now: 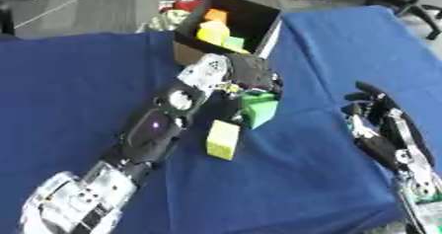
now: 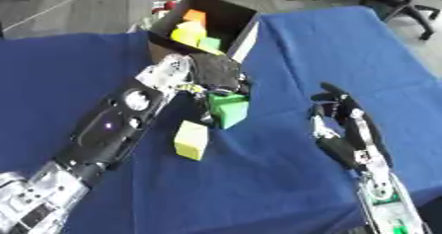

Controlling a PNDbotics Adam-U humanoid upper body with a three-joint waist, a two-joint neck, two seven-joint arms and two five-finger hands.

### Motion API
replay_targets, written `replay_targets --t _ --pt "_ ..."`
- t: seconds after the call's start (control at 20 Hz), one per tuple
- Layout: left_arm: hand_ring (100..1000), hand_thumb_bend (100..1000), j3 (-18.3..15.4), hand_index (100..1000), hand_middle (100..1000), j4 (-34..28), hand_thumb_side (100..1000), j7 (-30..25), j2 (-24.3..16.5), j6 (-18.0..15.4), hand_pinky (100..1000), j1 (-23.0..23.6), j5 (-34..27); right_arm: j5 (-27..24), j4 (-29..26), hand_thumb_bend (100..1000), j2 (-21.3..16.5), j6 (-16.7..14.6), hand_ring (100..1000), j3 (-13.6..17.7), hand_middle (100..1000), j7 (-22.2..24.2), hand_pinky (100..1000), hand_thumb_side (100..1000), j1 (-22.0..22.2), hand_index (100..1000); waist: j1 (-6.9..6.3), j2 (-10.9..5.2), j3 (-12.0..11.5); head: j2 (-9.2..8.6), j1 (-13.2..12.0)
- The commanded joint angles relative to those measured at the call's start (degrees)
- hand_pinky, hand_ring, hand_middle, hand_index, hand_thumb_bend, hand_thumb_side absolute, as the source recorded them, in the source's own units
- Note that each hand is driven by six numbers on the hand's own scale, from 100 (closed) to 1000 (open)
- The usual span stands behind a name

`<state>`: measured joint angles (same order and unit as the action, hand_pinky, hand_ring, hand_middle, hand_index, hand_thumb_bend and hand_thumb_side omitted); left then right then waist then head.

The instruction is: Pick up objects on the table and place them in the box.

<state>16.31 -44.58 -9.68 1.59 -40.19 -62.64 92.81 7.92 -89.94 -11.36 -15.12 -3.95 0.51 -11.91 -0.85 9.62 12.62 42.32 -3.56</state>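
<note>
Left eye view: my left hand (image 1: 246, 75) curls over the green block (image 1: 257, 108), just below the box (image 1: 259, 18). It looks light and rigid; I'd grip opposite flat faces. Left of it lies the yellow block (image 1: 223, 139). My right hand (image 1: 380, 124) rests open.

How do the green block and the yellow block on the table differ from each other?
The green block sits under the left hand, whose fingers curl around it; the yellow block lies free, touched by nothing. The green block is closer to the box; the yellow block lies nearer the robot. The green one looks somewhat bulkier, the yellow one slimmer. Both are on the blue cloth, outside the box.
</note>
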Motion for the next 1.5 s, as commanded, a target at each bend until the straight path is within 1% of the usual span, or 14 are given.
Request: replay_targets --t 0.05,0.25,0.3,0.4,0.45,0.55,0.6,0.7,0.85,0.9,1.05,1.1,1.2,1.5 --pt "585 318 -0.5 697 544 -1.4 187 3.17 -0.57 1.36 759 -1.07 -1.57 -0.31 -0.67 100 -0.6 -0.12 654 0.06 694 0.14 727 308 -0.54 896 0.72 -0.44 -0.08 -0.49 -0.06" --pt "565 327 0.47 679 522 -4.81 172 5.64 -2.08 1.26 752 -2.19 -4.61 -0.24 -0.64 100 -0.64 -0.13 654 0.16 694 0.08 727 309 -0.5 896 0.71 -0.51 -0.43 -0.46 0.09" --pt "565 346 0.73 679 521 -6.37 168 5.84 -2.81 1.33 749 -2.59 -5.73 -0.22 -0.63 100 -0.66 -0.13 654 0.19 694 0.06 727 308 -0.48 896 0.71 -0.53 -0.53 -0.46 0.23" --pt "567 345 0.93 680 520 -9.82 154 5.81 -4.49 2.3 749 -3.34 -8.52 -0.15 -0.61 100 -0.74 -0.14 654 0.26 694 0.01 727 309 -0.41 896 0.69 -0.57 -0.69 -0.44 0.41" --pt "566 322 0.58 679 517 -11.51 138 5.7 -5.53 3.35 748 -3.69 -10.69 -0.12 -0.61 100 -0.78 -0.14 654 0.33 694 -0.06 727 310 -0.37 896 0.66 -0.6 -0.75 -0.42 0.53" --pt "561 273 -1.18 678 512 -14.17 120 5.19 -7.36 7.31 746 -4.12 -16.12 -0.08 -0.58 100 -0.85 -0.12 654 0.42 694 -0.17 727 309 -0.31 896 0.63 -0.69 -0.9 -0.34 0.81" --pt "553 155 -2.58 677 507 -14.67 112 4.84 -8.03 10.09 738 -4.13 -19.44 -0.04 -0.58 100 -0.83 -0.13 654 0.46 693 -0.2 727 311 -0.3 896 0.62 -0.72 -0.95 -0.38 1.01" --pt "566 113 -5.33 687 516 -14.22 112 4.19 -9.15 16.88 740 -4.54 -25.67 0.03 -0.57 100 -0.82 -0.13 654 0.49 694 -0.24 727 310 -0.25 896 0.58 -0.82 -1.0 -0.37 1.23" --pt "585 100 -9.36 714 540 -10.18 149 5.49 -9.24 28.88 742 -5.09 -29.98 0.08 -0.56 100 -0.72 -0.14 654 0.42 694 -0.2 727 312 -0.27 896 0.62 -0.92 -0.93 -0.52 1.26" --pt "610 100 -10.65 743 570 -7.95 175 6.51 -8.81 32.81 749 -5.12 -30.58 0.09 -0.57 100 -0.65 -0.15 654 0.34 694 -0.13 727 311 -0.34 896 0.7 -0.93 -0.85 -0.61 1.21" --pt "632 100 -14.14 776 604 -1.54 222 10.53 -6.78 42.76 754 -4.78 -32.19 0.03 -0.47 100 -0.53 -0.14 654 0.17 693 0.04 727 309 -0.42 896 0.94 -0.88 -0.55 -0.77 0.9" --pt "648 100 -14.56 794 625 -0.01 222 11.64 -6.17 44.81 760 -4.61 -32.98 -0.02 -0.43 100 -0.52 -0.13 654 0.13 693 0.06 727 308 -0.45 896 0.99 -0.82 -0.49 -0.81 0.89" --pt "656 100 -14.74 802 636 2.27 226 13.24 -5.1 47.15 762 -4.24 -33.86 -0.08 -0.39 100 -0.47 -0.15 654 -0.02 693 0.2 727 308 -0.58 896 1.09 -0.72 -0.35 -0.71 0.75" --pt "662 100 -14.81 812 648 4.64 231 15.52 -3.92 48.73 765 -3.43 -34.35 -0.27 -0.34 100 -0.38 -0.16 653 -0.04 693 0.3 727 307 -0.66 896 1.26 -0.51 -0.06 -0.78 0.61"
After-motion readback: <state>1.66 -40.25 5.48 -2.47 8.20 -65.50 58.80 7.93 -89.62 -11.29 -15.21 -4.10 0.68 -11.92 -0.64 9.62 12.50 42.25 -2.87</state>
